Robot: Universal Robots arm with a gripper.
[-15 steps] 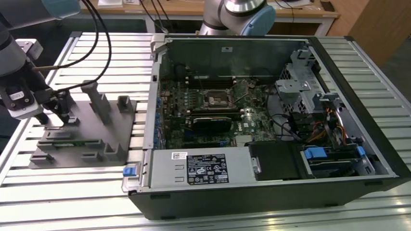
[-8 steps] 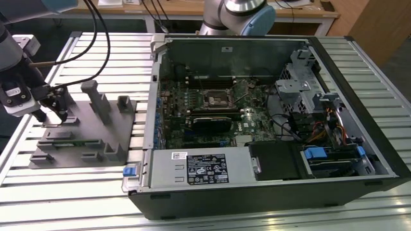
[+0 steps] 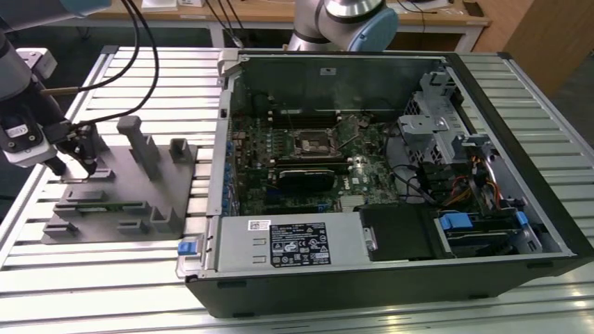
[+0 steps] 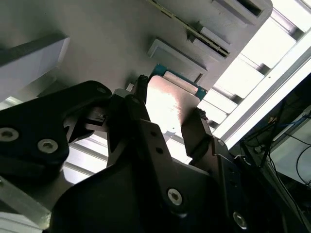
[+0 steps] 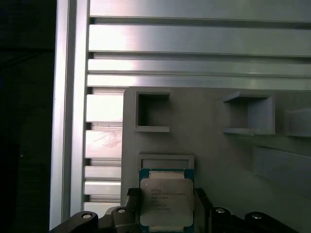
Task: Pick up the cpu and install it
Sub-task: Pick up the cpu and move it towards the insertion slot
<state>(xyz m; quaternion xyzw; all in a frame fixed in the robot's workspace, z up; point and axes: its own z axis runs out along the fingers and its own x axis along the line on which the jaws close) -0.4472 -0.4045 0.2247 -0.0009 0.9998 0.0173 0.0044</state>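
Observation:
The cpu (image 5: 165, 201) is a thin square chip with a pale metal face and a green edge. It sits between my gripper's two black fingers (image 4: 142, 99) in both wrist views, and both fingers press on its sides. My gripper (image 4: 167, 104) is shut on the cpu (image 4: 170, 102), just off a raised square seat (image 5: 166, 161) of the grey fixture. In the exterior view my gripper (image 3: 79, 163) hangs over the far left part of that grey fixture (image 3: 121, 188). The motherboard's dark square socket (image 3: 313, 142) lies inside the open computer case, well to the exterior view's right of the gripper.
The grey fixture carries upright blocks (image 3: 139, 142) and a green memory strip (image 3: 104, 207). The open case (image 3: 390, 174) holds drive bays, cables and a power supply (image 3: 292, 241). Everything rests on a slatted aluminium table (image 3: 102, 292). A second arm's base (image 3: 346, 24) stands behind the case.

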